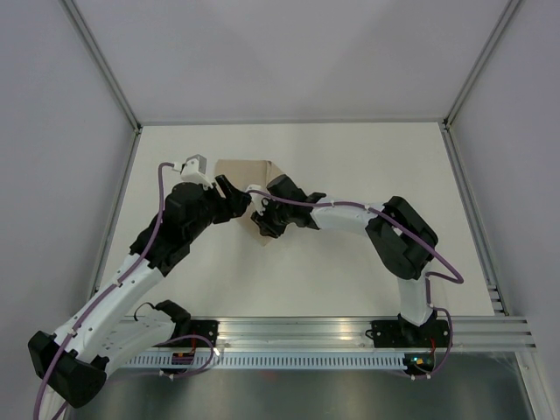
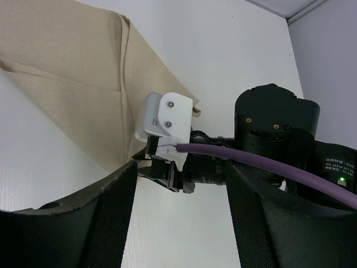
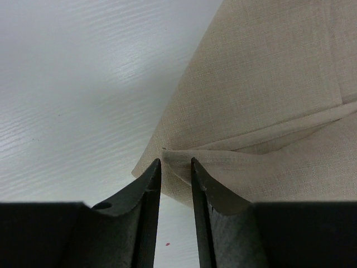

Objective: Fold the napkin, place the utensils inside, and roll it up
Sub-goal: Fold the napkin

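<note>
Beige napkin [image 1: 245, 169], folded, flat on white surface [image 1: 350, 157], partly under both arms, left fingers [image 2: 106, 223] spread wide around nothing, right fingers [image 3: 146, 195] narrowly parted at napkin's folded corner, small label [image 2: 340, 167] on right arm, lettering unreadable
</note>
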`<action>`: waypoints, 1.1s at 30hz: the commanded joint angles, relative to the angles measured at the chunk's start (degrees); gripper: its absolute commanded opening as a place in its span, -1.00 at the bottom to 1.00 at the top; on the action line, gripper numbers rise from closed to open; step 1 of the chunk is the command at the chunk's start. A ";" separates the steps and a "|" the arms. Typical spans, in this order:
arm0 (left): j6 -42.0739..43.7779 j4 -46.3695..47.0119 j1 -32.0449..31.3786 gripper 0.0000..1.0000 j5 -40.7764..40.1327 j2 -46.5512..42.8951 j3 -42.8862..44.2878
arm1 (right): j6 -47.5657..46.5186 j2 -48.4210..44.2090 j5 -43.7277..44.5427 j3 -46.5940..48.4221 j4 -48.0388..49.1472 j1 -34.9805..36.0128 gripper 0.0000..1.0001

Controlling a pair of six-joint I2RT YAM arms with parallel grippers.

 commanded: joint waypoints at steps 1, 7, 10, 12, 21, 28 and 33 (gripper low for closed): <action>-1.66 0.80 0.18 0.39 -2.09 -0.62 1.76 | -0.66 -2.55 -2.83 -1.02 0.52 0.26 -0.32; -1.75 0.71 0.26 0.39 -2.88 -0.27 2.90 | -1.10 -3.96 -3.54 -1.72 -0.36 0.26 -0.32; -1.93 0.71 0.26 0.40 -3.41 0.17 3.43 | -0.84 -5.10 -3.45 -2.25 -0.36 0.17 -0.33; -2.19 0.62 0.26 0.40 -4.20 0.52 3.61 | -0.05 -5.97 -3.45 -2.60 0.16 0.09 -0.32; -6.05 0.18 0.53 0.41 -10.09 1.66 2.73 | 2.76 -7.65 -6.61 -0.67 -1.06 -4.57 -0.32; -7.64 3.25 2.28 0.40 -8.43 6.31 1.41 | 2.68 -9.15 -8.19 -1.28 -1.68 -12.91 -0.32; -6.50 7.73 2.37 0.33 -2.89 12.38 1.76 | 1.37 -10.11 -8.63 -2.25 -1.68 -18.01 -0.33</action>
